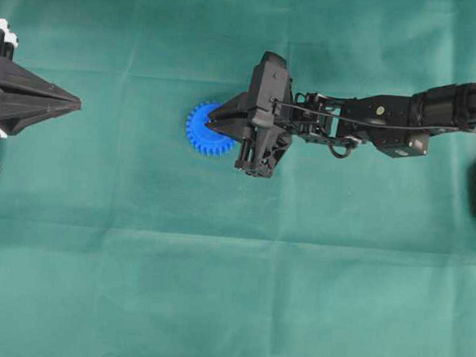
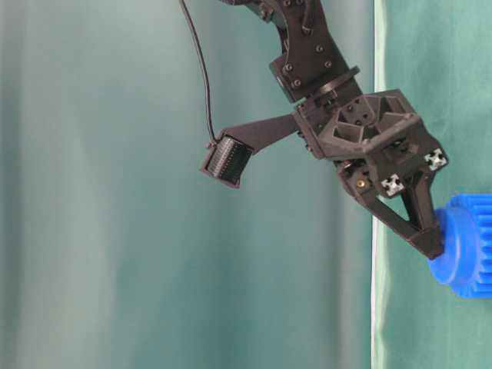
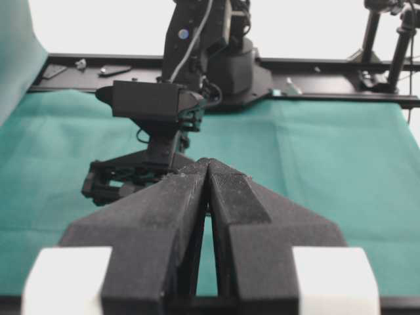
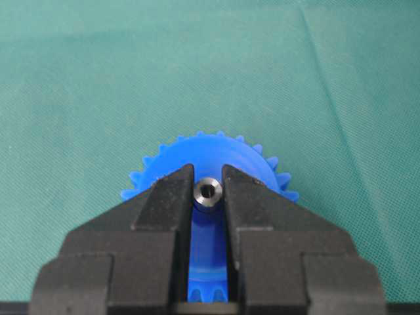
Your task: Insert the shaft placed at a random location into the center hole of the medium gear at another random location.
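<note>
Silvery metal glints between black fingertips: the shaft (image 4: 208,195) is pinched in the right gripper (image 4: 208,190), its hollow end facing the wrist camera, so its long axis runs along the line of sight toward the blue medium gear (image 4: 216,154) below. The jaws stand narrow, clamped on the pin from either side. The center hole is hidden beneath pin and fingers, so whether the pin has entered it cannot be told.

Seen from overhead, the right gripper (image 1: 209,119) reaches in from the right and its tips sit over the middle of the gear (image 1: 197,131), which lies flat on the green cloth (image 1: 230,292) a little left of centre. At table level the fingertip (image 2: 428,242) touches the raised hub of the gear (image 2: 465,246) — the view lies turned on its side.

Open cloth surrounds the gear on every side; it is well apart from the cloth's edges. The left gripper (image 1: 73,100) hangs at the left edge, well apart from the gear, its jaws pressed together on nothing — its own camera shows the two pads (image 3: 230,187) meeting at the tip.
</note>
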